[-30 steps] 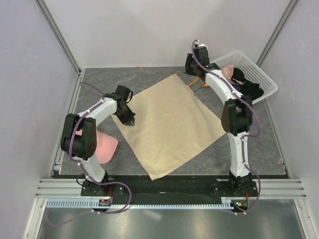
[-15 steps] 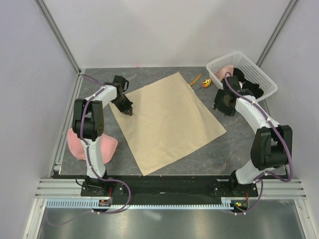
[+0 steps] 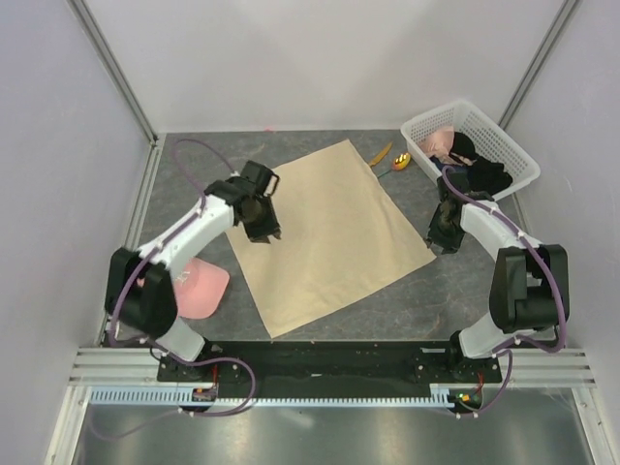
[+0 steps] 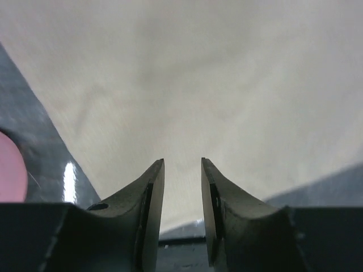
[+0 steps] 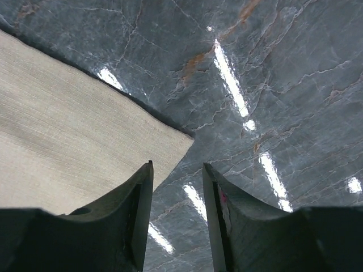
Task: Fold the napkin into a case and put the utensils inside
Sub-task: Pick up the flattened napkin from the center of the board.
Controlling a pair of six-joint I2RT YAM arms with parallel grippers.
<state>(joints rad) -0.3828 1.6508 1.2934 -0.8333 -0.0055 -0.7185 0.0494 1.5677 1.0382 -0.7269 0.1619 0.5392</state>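
Napkin (image 3: 325,232) spread flat on worktop (image 3: 194,179), unfolded. Left gripper (image 3: 265,233) above left corner, jaws parted, empty. Right gripper (image 5: 177,165) above right corner, jaws parted, empty; likely lined up to pinch corners for first fold. Utensils (image 3: 392,158) far right, beside basket (image 3: 513,160).

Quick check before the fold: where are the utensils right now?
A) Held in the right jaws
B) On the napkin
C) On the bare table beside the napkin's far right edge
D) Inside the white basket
C: the orange knife and the spoon lie on the gray table, off the napkin and left of the white basket.
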